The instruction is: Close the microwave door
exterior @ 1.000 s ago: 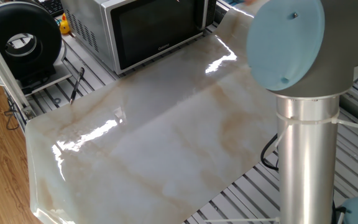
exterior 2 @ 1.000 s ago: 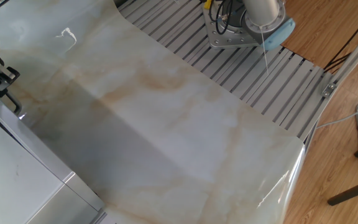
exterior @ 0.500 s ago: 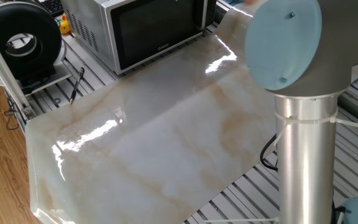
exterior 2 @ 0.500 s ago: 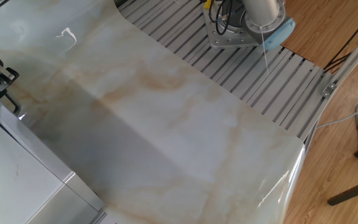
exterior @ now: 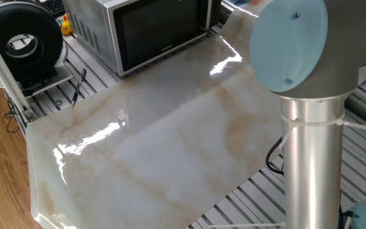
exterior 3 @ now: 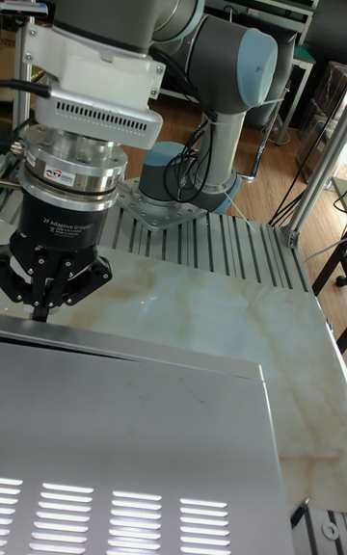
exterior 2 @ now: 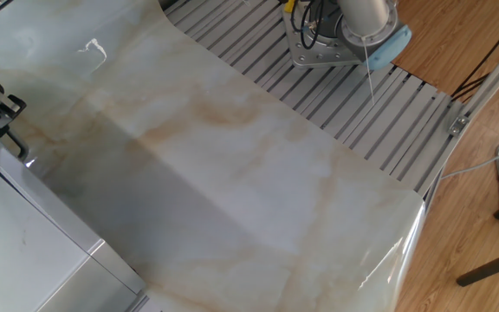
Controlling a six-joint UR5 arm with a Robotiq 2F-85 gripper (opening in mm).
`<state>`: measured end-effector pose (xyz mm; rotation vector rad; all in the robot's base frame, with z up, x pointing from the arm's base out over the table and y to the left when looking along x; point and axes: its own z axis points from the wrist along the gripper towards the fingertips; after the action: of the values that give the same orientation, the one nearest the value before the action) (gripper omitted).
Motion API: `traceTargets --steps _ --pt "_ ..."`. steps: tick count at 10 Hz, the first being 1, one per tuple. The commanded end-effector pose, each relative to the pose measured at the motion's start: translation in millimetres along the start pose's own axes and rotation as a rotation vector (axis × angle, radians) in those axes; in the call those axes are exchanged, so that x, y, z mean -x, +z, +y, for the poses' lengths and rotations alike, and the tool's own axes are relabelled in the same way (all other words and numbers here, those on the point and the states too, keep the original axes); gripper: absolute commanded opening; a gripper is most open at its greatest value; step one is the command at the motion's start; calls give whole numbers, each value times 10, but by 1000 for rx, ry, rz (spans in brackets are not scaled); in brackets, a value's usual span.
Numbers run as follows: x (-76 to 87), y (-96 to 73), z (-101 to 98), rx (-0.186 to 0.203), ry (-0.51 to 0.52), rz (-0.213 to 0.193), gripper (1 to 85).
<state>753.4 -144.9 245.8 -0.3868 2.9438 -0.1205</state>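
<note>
The silver-grey microwave (exterior: 88, 25) stands at the table's far end. Its door (exterior: 161, 25), a dark glass panel with a small white logo at the lower edge, stands slightly ajar. In the other fixed view only the microwave's grey top (exterior 2: 24, 251) shows, and my gripper (exterior 2: 5, 130) hangs just beyond its edge. The tall fixed view shows the gripper (exterior 3: 40, 309) right behind the vented top (exterior 3: 125, 439), fingers together and holding nothing. My gripper is hidden in the view that shows the door.
A round black fan-like device (exterior: 21, 41) sits left of the microwave. The marble-patterned sheet (exterior: 157, 146) covers the table, with slotted metal (exterior 2: 336, 104) around it. My arm's elbow and column (exterior: 310, 127) block the right side. The arm's base (exterior 2: 327, 43) is bolted at the table's edge.
</note>
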Motion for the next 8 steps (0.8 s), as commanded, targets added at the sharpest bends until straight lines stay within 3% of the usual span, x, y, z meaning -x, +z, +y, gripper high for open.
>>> traceTargets --steps 1,8 --pt "24 -2 17 10 -5 -8 13" --pt "83 13 30 14 -16 -17 13"
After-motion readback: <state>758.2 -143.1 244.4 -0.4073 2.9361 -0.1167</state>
